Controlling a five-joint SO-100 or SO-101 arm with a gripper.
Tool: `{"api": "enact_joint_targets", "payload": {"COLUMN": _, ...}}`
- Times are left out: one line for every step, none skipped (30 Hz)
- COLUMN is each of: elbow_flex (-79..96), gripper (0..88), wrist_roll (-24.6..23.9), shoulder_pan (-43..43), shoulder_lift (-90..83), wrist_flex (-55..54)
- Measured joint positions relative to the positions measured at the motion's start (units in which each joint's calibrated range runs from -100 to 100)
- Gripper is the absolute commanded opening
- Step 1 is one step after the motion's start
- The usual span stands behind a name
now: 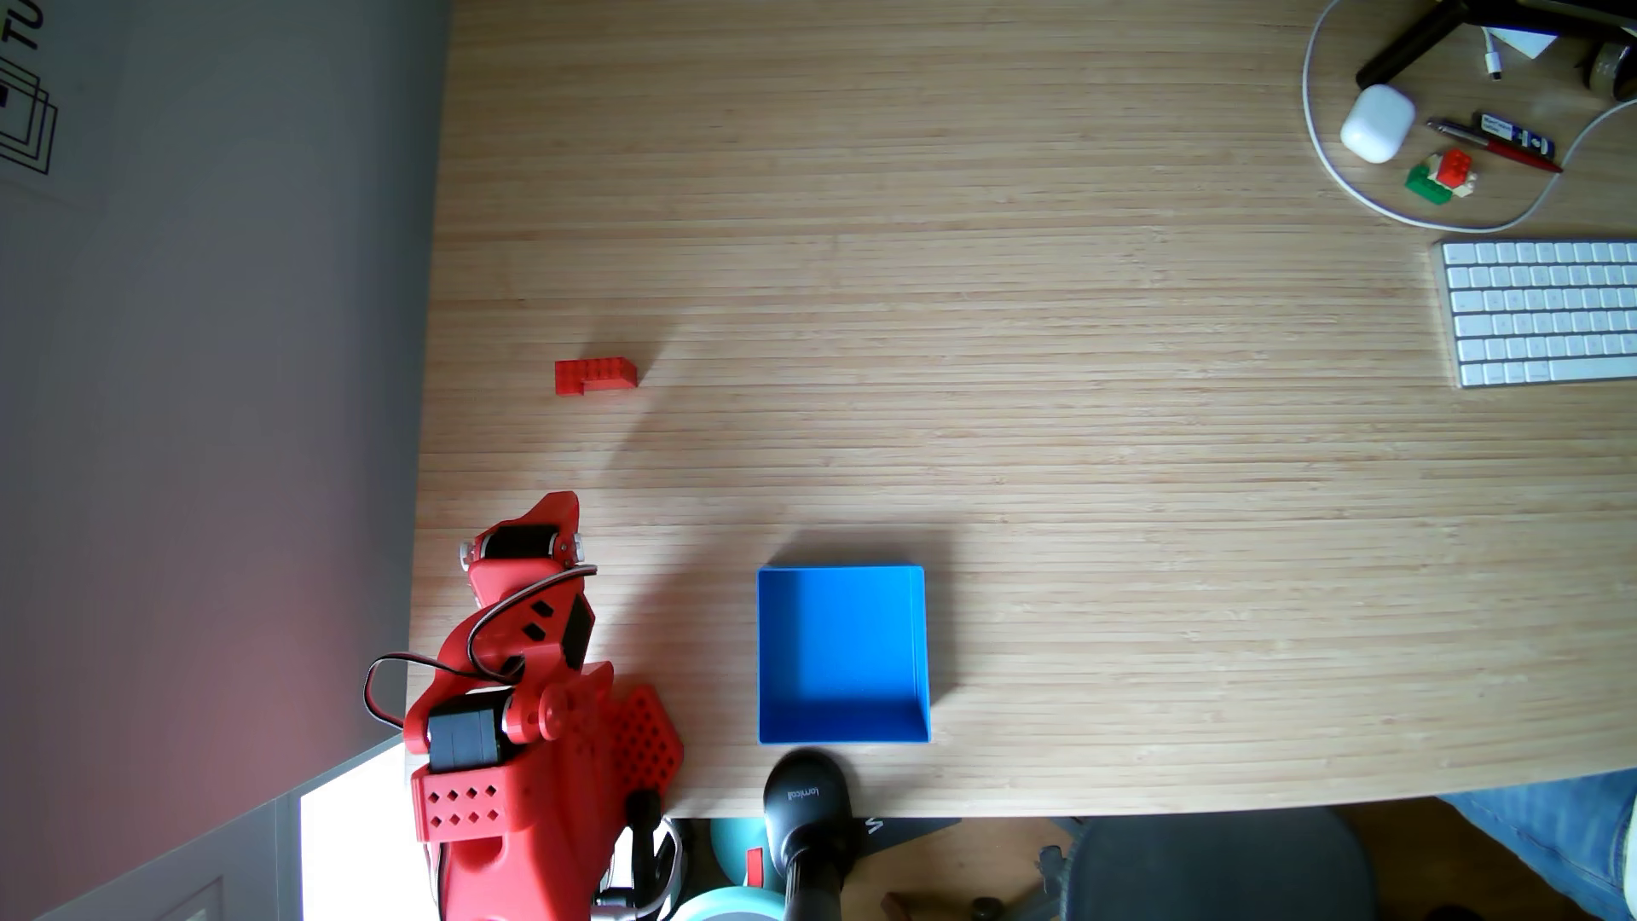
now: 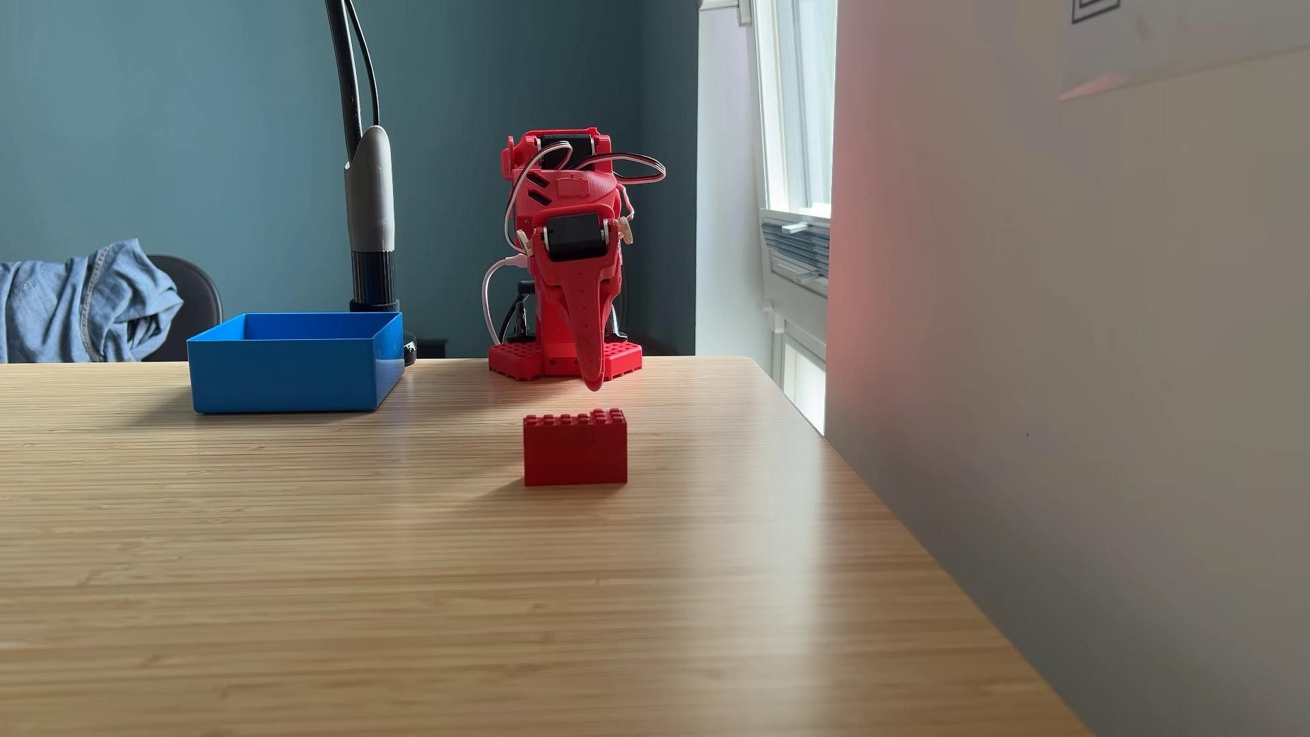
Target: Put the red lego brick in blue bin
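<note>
Gripper (image 2: pixel 594 379) closed and empty, tip pointing down above the desk (image 2: pixel 425 602). Red lego brick (image 2: pixel 575 448) sat apart, ahead of it; blue bin (image 1: pixel 841 655) lay off to its side.

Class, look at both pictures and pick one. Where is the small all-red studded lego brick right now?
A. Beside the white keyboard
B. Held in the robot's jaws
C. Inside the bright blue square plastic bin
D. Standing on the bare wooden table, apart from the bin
D: the small all-red studded lego brick stands on the wooden table, well clear of the bright blue square plastic bin, whose floor is empty in the fixed view from above.
</note>
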Motion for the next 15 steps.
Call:
{"api": "enact_joint_targets", "payload": {"elbow_flex": 0.0, "gripper": 0.1, "wrist_roll": 0.0, "shoulder_pan": 0.0, "shoulder_lift": 0.1, "wrist_flex": -0.4}}
{"api": "enact_joint_targets", "payload": {"elbow_flex": -0.3, "gripper": 0.1, "wrist_roll": 0.0, "shoulder_pan": 0.0, "shoulder_lift": 0.1, "wrist_flex": -0.9}}
{"api": "enact_joint_targets", "payload": {"elbow_flex": -1.2, "gripper": 0.3, "wrist_roll": 0.0, "shoulder_pan": -0.2, "shoulder_lift": 0.1, "wrist_flex": -1.6}}
{"api": "enact_joint_targets", "payload": {"elbow_flex": -2.1, "gripper": 0.3, "wrist_roll": 0.0, "shoulder_pan": -0.6, "shoulder_lift": 0.2, "wrist_flex": -2.0}}
{"api": "enact_joint_targets", "payload": {"elbow_flex": -2.9, "gripper": 0.7, "wrist_roll": 0.0, "shoulder_pan": -0.9, "shoulder_lift": 0.4, "wrist_flex": -2.2}}
{"api": "enact_joint_targets", "payload": {"elbow_flex": -3.5, "gripper": 1.0, "wrist_roll": 0.2, "shoulder_pan": -1.1, "shoulder_lift": 0.8, "wrist_flex": -2.4}}
{"api": "enact_joint_targets", "payload": {"elbow_flex": -3.9, "gripper": 1.3, "wrist_roll": 0.4, "shoulder_pan": -1.3, "shoulder_lift": 0.9, "wrist_flex": -2.4}}
{"api": "enact_joint_targets", "payload": {"elbow_flex": -4.2, "gripper": 1.4, "wrist_roll": 0.5, "shoulder_pan": -1.4, "shoulder_lift": 0.9, "wrist_flex": -2.4}}
{"api": "enact_joint_targets", "payload": {"elbow_flex": -4.5, "gripper": 1.6, "wrist_roll": 0.7, "shoulder_pan": -1.4, "shoulder_lift": 0.9, "wrist_flex": -2.4}}
{"api": "enact_joint_targets", "payload": {"elbow_flex": -4.9, "gripper": 1.9, "wrist_roll": 0.8, "shoulder_pan": -1.4, "shoulder_lift": 1.3, "wrist_flex": -2.4}}
{"api": "enact_joint_targets", "payload": {"elbow_flex": -5.5, "gripper": 2.3, "wrist_roll": 0.8, "shoulder_pan": -1.4, "shoulder_lift": 1.9, "wrist_flex": -2.4}}
{"api": "enact_joint_targets", "payload": {"elbow_flex": -6.4, "gripper": 2.7, "wrist_roll": 0.8, "shoulder_pan": -1.4, "shoulder_lift": 3.2, "wrist_flex": -2.4}}
{"api": "enact_joint_targets", "payload": {"elbow_flex": -7.4, "gripper": 3.0, "wrist_roll": 0.7, "shoulder_pan": -1.4, "shoulder_lift": 4.6, "wrist_flex": -2.4}}
{"api": "enact_joint_targets", "payload": {"elbow_flex": -8.6, "gripper": 3.3, "wrist_roll": 0.5, "shoulder_pan": -1.4, "shoulder_lift": 6.3, "wrist_flex": -2.4}}
{"api": "enact_joint_targets", "payload": {"elbow_flex": -9.8, "gripper": 3.6, "wrist_roll": 0.4, "shoulder_pan": -1.4, "shoulder_lift": 8.1, "wrist_flex": -2.4}}
